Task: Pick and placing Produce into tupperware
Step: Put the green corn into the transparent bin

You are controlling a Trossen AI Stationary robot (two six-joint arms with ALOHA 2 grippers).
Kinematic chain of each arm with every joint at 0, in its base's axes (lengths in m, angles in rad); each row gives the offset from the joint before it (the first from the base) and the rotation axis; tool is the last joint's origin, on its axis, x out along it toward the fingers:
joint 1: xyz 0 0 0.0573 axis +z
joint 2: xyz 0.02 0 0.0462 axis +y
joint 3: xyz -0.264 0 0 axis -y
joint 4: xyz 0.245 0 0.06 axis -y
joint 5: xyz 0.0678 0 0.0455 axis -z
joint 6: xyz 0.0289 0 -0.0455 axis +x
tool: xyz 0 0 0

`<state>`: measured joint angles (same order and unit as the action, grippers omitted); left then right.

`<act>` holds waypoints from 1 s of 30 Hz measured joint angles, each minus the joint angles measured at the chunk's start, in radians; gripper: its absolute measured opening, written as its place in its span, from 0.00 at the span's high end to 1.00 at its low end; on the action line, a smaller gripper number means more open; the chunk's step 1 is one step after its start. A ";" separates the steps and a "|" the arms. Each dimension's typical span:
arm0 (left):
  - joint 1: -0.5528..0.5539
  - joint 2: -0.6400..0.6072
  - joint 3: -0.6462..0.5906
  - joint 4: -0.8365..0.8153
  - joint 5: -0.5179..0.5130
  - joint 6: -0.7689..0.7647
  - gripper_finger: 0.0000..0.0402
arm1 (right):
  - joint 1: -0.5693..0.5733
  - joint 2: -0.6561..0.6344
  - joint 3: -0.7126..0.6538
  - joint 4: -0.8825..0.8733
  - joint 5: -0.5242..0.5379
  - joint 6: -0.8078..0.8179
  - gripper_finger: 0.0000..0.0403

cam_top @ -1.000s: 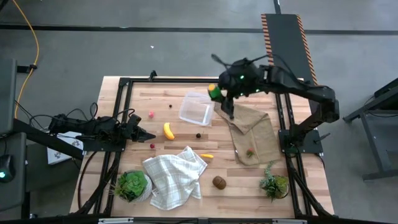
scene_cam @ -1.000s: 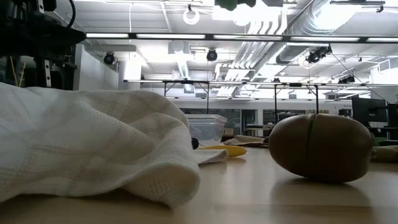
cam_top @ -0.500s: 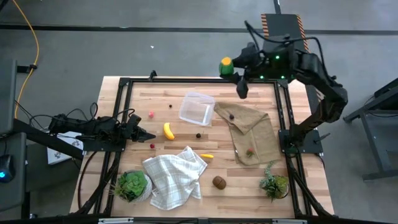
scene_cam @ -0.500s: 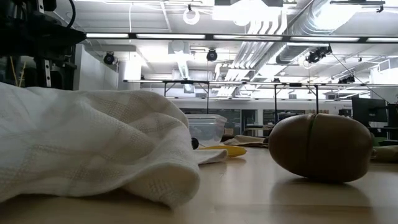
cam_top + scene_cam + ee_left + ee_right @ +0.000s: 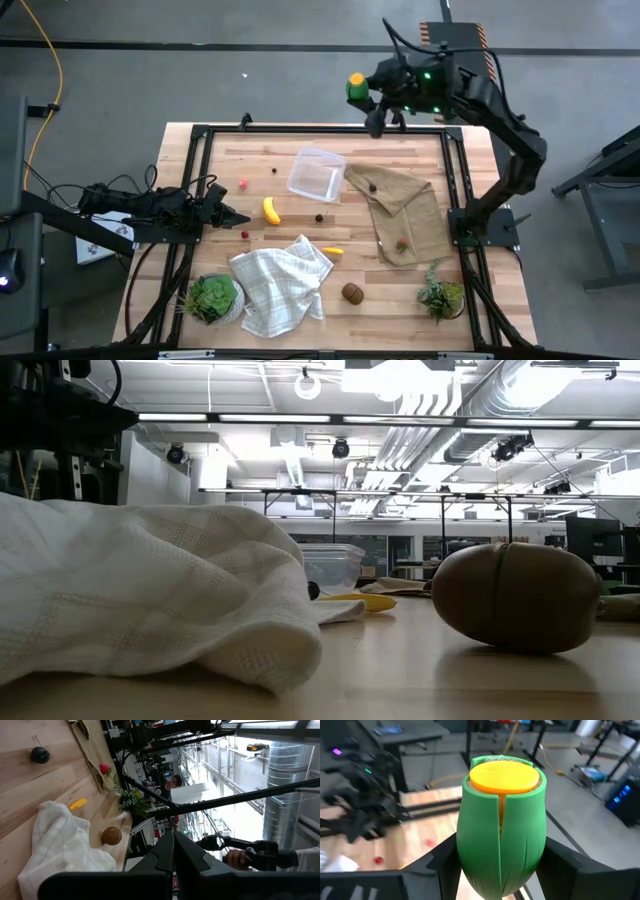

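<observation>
My right gripper [image 5: 366,98] is raised high over the table's far edge, shut on a green piece with an orange-yellow top [image 5: 501,825]. The clear square tupperware [image 5: 314,174] stands on the wood with nothing visible in it. The banana [image 5: 271,210], small yellow piece [image 5: 333,250], brown kiwi [image 5: 352,292], a red berry [image 5: 243,184] and a dark berry [image 5: 319,217] lie on the table. My left gripper [image 5: 235,216] waits low at the table's left side, shut, touching nothing. My right gripper pinches the green piece between its two fingers [image 5: 445,862], one on each side of its lower body [image 5: 470,865]. The piece is lifted clear, high above the table. It stands across the fingers, its orange-yellow end [image 5: 504,774] pointing up.
A brown cloth [image 5: 403,210] with a red strawberry [image 5: 402,243] and a dark berry [image 5: 372,185] on it lies right of the tupperware. A white checked cloth [image 5: 280,285] is bunched near the front edge. Potted plants stand at the near left [image 5: 212,297] and near right [image 5: 441,295].
My right gripper, holding the green piece, has risen from just right of the tupperware, out of the low view's top. It has swung toward the table's far edge, then slightly left. Everything on the table has stayed put.
</observation>
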<state>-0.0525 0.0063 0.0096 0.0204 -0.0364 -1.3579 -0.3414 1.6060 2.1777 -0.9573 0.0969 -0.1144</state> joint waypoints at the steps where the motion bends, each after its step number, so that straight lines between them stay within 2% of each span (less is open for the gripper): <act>1: 0.000 0.000 0.000 0.000 0.000 0.000 1.00 | -0.015 0.011 0.000 -0.004 0.000 -0.007 0.52; 7: 0.000 0.000 0.000 0.000 0.000 0.000 1.00 | -0.101 0.063 0.000 -0.004 -0.011 -0.030 0.52; 12: 0.000 0.000 0.000 0.000 0.000 0.000 1.00 | -0.146 0.088 0.000 -0.006 -0.098 -0.018 0.52; 20: 0.000 0.000 0.000 0.000 0.000 0.000 1.00 | -0.106 0.121 0.000 -0.032 -0.177 -0.019 0.52; 30: 0.000 0.000 0.000 0.000 0.000 0.023 1.00 | -0.038 0.274 0.000 -0.074 -0.179 -0.039 0.52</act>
<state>-0.0528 0.0060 0.0097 0.0204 -0.0364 -1.3351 -0.3794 1.8798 2.1773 -1.0316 -0.0822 -0.1532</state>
